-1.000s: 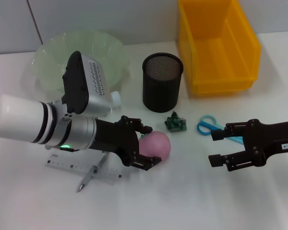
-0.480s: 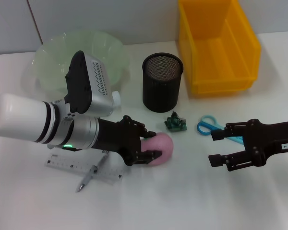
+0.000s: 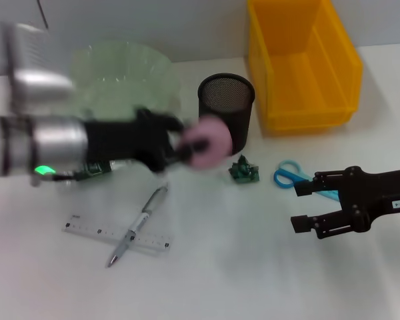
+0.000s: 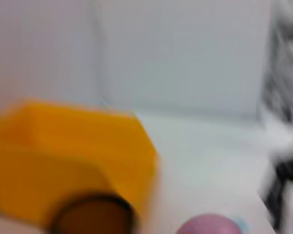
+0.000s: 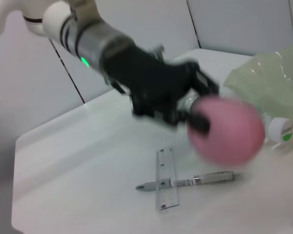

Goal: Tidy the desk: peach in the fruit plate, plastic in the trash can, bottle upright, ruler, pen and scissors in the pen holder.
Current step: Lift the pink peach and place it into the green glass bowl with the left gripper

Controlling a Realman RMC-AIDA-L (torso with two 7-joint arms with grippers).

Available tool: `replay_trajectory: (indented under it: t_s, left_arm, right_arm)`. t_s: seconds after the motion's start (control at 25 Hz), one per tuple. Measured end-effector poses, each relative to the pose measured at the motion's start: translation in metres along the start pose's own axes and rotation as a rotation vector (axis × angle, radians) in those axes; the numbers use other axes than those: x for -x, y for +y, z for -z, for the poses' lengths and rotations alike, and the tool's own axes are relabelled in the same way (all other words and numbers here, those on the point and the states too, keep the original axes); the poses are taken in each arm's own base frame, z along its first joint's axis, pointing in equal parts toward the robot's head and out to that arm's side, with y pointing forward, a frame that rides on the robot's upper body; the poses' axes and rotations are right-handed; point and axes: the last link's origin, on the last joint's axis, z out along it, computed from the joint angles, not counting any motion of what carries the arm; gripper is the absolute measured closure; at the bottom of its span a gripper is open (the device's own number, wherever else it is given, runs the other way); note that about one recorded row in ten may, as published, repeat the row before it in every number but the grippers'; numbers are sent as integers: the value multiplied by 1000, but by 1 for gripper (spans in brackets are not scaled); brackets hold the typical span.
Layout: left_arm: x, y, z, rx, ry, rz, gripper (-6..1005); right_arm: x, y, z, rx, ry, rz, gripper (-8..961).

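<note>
The left gripper (image 3: 187, 145) is raised off the desk with its fingers closed on the pink peach (image 3: 205, 143), which sits between them in the air just in front of the black mesh pen holder (image 3: 225, 113); the pen holder's inside shows only dark mesh, with nothing seen standing in it; behind the left gripper's fingers lies the pale green fruit plate (image 3: 123, 73), and nothing can be made out lying in it; the bottle (image 5: 279, 132) shows in the right wrist view, as a white cap and a labelled neck lying just beyond the peach at the edge of the fruit plate; to the far side of the pen holder from the fingers stands the yellow trash can (image 3: 300, 63), its floor bare; the small green piece of plastic (image 3: 244, 170) lies on the desk (image 3: 240, 267) below and beside the held peach; the pen (image 3: 137, 227) lies across the clear ruler (image 3: 117, 235) on the desk, well below the left fingers; the right gripper (image 3: 303, 203) hovers low with its fingers spread and holding nothing; the blue-handled scissors (image 3: 290, 175) lie just beyond its upper fingertip.
</note>
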Motion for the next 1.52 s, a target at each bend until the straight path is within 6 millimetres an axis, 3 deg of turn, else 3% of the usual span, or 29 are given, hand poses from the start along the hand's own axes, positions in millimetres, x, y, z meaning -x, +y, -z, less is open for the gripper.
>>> replay_trajectory:
  t_s: [0.16,0.36,0.68,1.12,1.52]
  left_arm:
    - [-1,-25,38,-180,255,130,687]
    - [23,-48,56,-421,450,206,704]
    - [49,-71,36,-661,323,186,750]
    - [56,-79,18,-690,181,163,859]
    - [54,-81,12,-682,152,147,659]
  right_arm:
    - [0,0,0,0,1,1,129]
    - [0,0,-1,1,1,3,130]
    - [-1,1,-3,6,0,-1,131]
    - [-3,2,-2,2,-4,-9,132]
    - [-2,0,-4,-2,-1,-4,133]
